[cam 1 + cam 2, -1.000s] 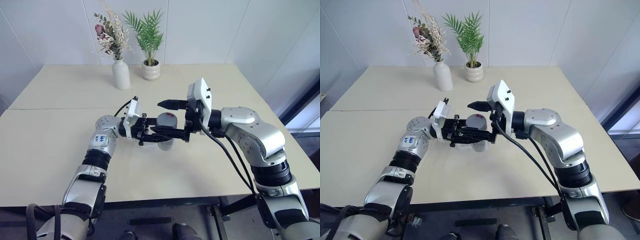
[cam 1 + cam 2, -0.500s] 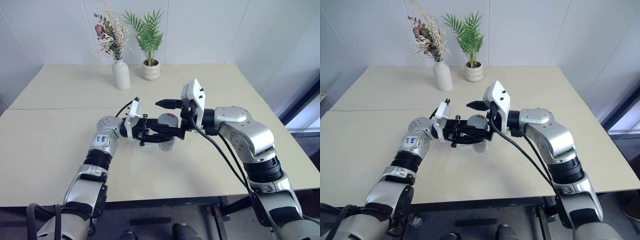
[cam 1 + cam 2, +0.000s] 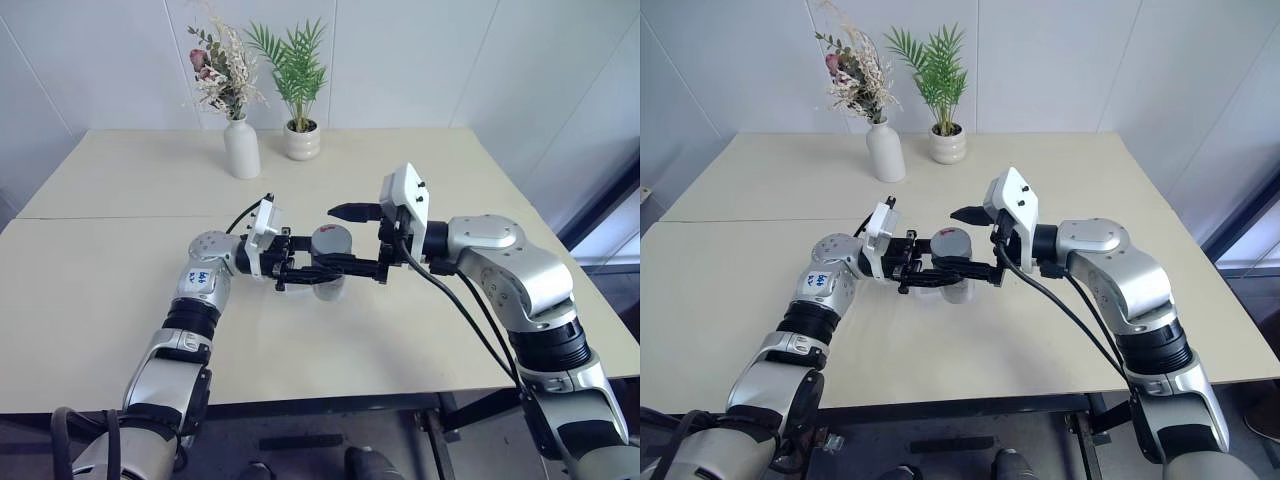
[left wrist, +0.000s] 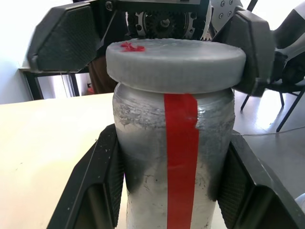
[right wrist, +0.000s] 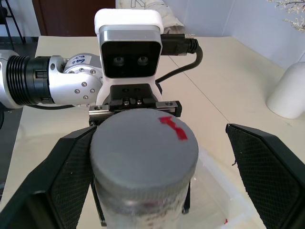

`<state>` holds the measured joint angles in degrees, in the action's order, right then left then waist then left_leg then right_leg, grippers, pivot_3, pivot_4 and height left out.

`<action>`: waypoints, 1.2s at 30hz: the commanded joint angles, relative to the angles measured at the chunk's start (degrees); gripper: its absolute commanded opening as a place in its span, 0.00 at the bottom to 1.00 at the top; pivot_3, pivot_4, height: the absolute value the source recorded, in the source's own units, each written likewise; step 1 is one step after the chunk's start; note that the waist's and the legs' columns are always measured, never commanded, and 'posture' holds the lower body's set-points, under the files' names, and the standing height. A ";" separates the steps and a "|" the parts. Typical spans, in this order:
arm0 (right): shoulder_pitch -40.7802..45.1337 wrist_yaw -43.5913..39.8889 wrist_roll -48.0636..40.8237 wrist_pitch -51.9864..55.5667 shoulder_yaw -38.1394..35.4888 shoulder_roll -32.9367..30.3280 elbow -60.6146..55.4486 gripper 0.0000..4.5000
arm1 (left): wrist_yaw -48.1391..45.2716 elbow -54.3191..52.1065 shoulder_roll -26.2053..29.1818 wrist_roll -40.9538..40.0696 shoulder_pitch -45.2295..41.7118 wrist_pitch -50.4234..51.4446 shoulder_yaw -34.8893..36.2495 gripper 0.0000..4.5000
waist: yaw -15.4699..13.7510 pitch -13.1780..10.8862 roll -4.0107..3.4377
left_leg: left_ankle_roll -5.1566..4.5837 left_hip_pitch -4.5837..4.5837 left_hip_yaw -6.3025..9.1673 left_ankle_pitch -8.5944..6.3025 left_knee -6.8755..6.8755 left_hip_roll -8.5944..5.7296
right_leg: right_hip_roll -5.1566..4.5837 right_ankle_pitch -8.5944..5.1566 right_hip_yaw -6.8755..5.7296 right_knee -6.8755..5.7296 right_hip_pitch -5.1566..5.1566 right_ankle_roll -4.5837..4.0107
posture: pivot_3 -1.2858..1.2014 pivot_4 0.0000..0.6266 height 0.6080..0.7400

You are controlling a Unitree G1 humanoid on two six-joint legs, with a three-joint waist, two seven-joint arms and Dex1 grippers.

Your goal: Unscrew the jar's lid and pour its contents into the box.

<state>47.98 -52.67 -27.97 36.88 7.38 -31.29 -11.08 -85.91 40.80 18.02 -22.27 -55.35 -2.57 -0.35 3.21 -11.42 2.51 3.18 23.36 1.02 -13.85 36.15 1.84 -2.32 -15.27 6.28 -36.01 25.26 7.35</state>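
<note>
Beige table (image 3: pixel 120 300) under white walls: the left end effector (image 3: pixel 300 270) is clenched on the small clear cylindrical jar with a red stripe (image 4: pixel 174 176), held upright above the clear plastic box (image 5: pixel 224 200). The right end effector (image 3: pixel 345 240) stands spread beside the flat grey screw lid (image 5: pixel 143 152) — one finger close, the other well apart. Closing off-centre could skid off the rim or twist the jar loose — spilling contents.

We see a lab/test room: plain white walls, bare beige table (image 3: pixel 120 290), w/ vase (image 3: pixel 241 147) & plant pot (image 3: pixel 302 140) beyond the pincers.
</note>
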 commanded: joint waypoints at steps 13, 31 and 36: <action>-1.91 0.83 -1.10 1.66 -4.51 -3.84 -3.83 0.99 | -1.07 -1.47 0.17 -0.34 -0.52 -0.26 0.65 0.47 | -0.01 0.00 0.00 | 0.00 0.00 0.00 0.00 0.00 0.00 | 0.00 0.00 0.00 0.00 0.00 0.00 | 0.52 0.24 1.00; -3.63 2.75 -6.61 6.37 -6.49 -4.13 -11.09 0.99 | -1.35 -1.21 0.23 -0.15 -0.46 -0.52 0.54 0.47 | -0.05 0.00 0.00 | 0.00 0.00 0.00 0.00 0.01 0.00 | 0.00 0.00 0.01 0.01 0.00 0.00 | 0.52 0.24 1.00; -2.47 3.12 -5.77 5.31 -5.16 -2.33 -9.56 0.99 | -1.74 -0.84 -0.32 -0.10 -0.72 -0.73 0.20 0.47 | -0.01 0.00 0.00 | 0.00 -0.01 0.00 0.00 0.00 0.00 | 0.01 0.00 0.01 -0.01 0.00 0.00 | 0.52 0.24 1.00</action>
<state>44.25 -49.70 -33.33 43.30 2.68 -33.70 -19.99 -85.94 40.82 17.91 -22.20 -55.35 -2.61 -0.36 3.20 -11.42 2.51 3.18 23.35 1.02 -13.85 36.16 1.84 -2.31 -15.27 6.29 -36.01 25.26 7.35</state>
